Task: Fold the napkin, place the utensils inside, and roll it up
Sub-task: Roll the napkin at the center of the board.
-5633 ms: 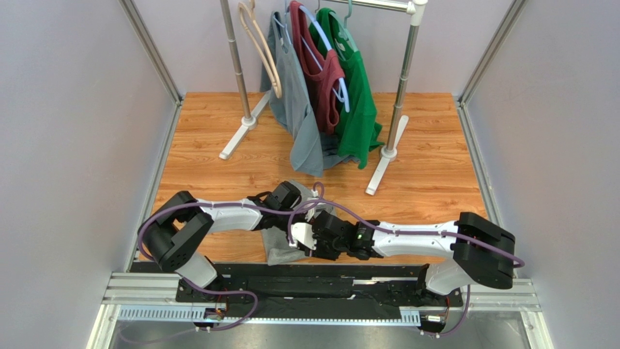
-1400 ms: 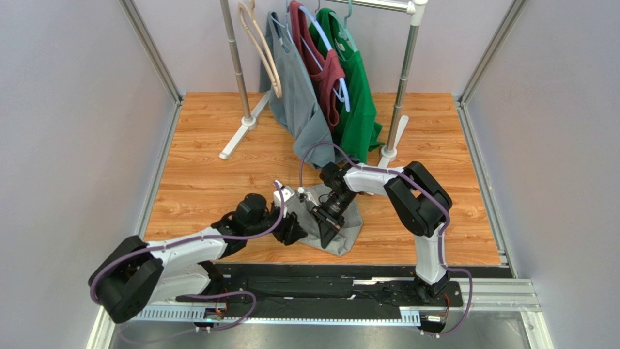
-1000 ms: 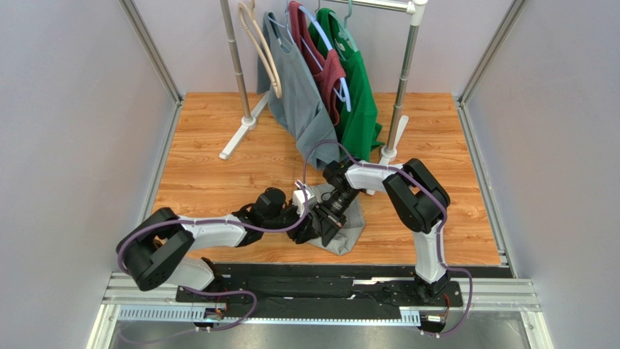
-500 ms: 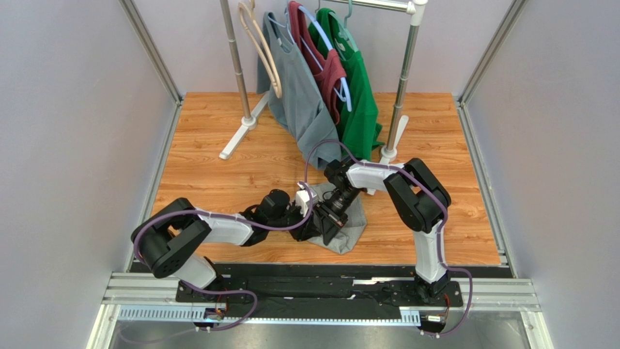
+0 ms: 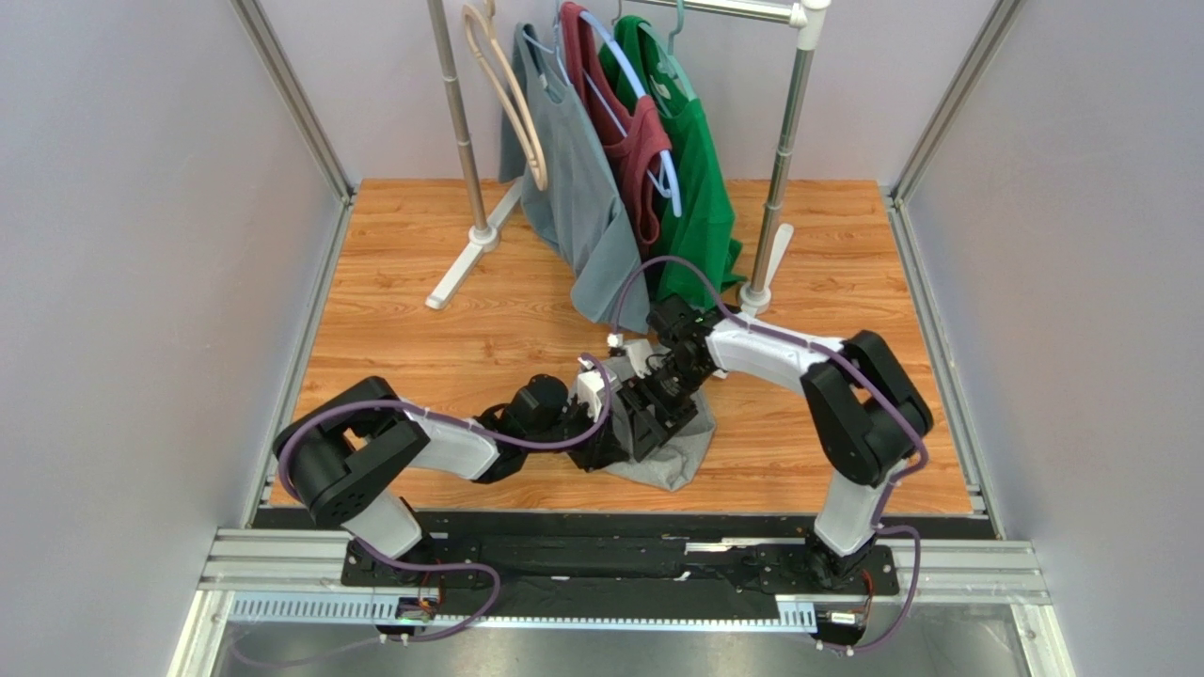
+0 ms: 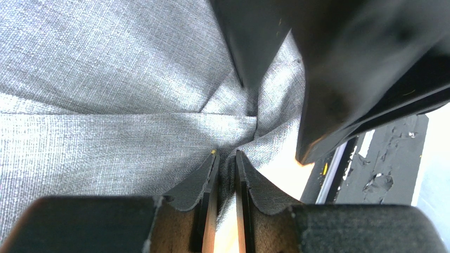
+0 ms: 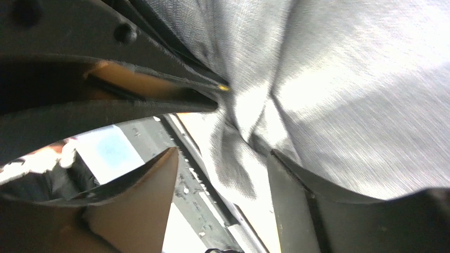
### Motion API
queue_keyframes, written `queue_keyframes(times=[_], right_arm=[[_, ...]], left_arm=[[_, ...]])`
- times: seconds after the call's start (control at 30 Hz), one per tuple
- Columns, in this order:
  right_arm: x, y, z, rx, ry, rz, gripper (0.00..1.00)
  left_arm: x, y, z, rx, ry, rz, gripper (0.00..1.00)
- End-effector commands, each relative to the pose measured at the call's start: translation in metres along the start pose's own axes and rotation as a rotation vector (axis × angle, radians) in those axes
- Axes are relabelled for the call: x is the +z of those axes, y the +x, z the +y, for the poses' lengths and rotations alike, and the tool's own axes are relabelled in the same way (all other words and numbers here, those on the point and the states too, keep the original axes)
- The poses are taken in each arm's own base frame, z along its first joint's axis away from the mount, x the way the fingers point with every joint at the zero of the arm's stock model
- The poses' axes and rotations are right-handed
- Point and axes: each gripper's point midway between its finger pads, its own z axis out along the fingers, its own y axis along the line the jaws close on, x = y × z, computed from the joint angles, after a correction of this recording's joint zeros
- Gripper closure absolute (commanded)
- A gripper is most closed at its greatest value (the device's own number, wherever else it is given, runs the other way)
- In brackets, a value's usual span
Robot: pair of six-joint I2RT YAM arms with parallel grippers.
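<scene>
The grey napkin point(image 5: 676, 454) lies bunched on the wooden floor near the front rail, and it fills the left wrist view point(image 6: 105, 79). My left gripper point(image 5: 611, 423) reaches in from the left. Its jaws point(image 6: 225, 155) are pinched on a raised fold of the cloth. My right gripper point(image 5: 647, 409) is right against it from the far side. It stands open point(image 7: 222, 155), with the napkin point(image 7: 359, 95) hanging beside one finger and ungripped. The dark right fingers point(image 6: 343, 68) loom just above the pinched fold. The utensils are out of view.
A clothes rack stands at the back with a grey shirt point(image 5: 580, 212), a maroon one and a green shirt point(image 5: 693, 184) on hangers. Its white feet point(image 5: 462, 265) point(image 5: 735, 339) rest on the floor. Metal frame posts and walls close both sides, and a black rail point(image 5: 622, 543) runs along the near edge.
My right gripper has opened and let go of the napkin, and its arm has swung a little to the right. My left gripper has closed on the fold where they met.
</scene>
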Motion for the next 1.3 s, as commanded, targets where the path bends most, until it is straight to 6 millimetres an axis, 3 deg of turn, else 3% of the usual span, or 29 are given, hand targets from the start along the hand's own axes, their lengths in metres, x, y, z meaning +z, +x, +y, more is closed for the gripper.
queue_keyframes(times=[0.0,0.1,0.13,0.17,0.3,0.53,0.73,1.03,1.27], right_arm=[[-0.022,-0.016,-0.016,0.015,0.165,-0.155,0.32],[-0.035,-0.02,-0.02,0.021,0.252,-0.258,0.32],[-0.044,-0.015,-0.015,0.011,0.267,-0.313,0.32],[-0.05,-0.023,-0.012,0.004,0.278,-0.378,0.32],[-0.057,-0.021,0.006,-0.059,0.274,-0.491,0.32],[-0.029,-0.007,0.022,-0.095,0.245,-0.44,0.33],[-0.012,0.0,0.017,-0.045,0.276,-0.381,0.34],[0.009,0.033,0.013,0.059,0.313,-0.289,0.37],[0.013,0.051,0.011,0.156,0.408,-0.261,0.38]], left_arm=[[-0.007,0.056,0.009,-0.072,-0.047,0.183,0.76],[-0.006,0.056,0.009,-0.073,-0.047,0.187,0.76],[-0.006,0.056,0.009,-0.074,-0.046,0.19,0.76],[-0.006,0.056,0.009,-0.074,-0.049,0.191,0.76],[-0.005,0.056,0.011,-0.075,-0.056,0.192,0.76],[-0.007,0.057,0.013,-0.079,-0.071,0.19,0.77],[-0.008,0.059,0.015,-0.087,-0.084,0.198,0.77],[-0.009,0.06,0.017,-0.092,-0.098,0.199,0.78],[-0.009,0.06,0.017,-0.096,-0.104,0.2,0.78]])
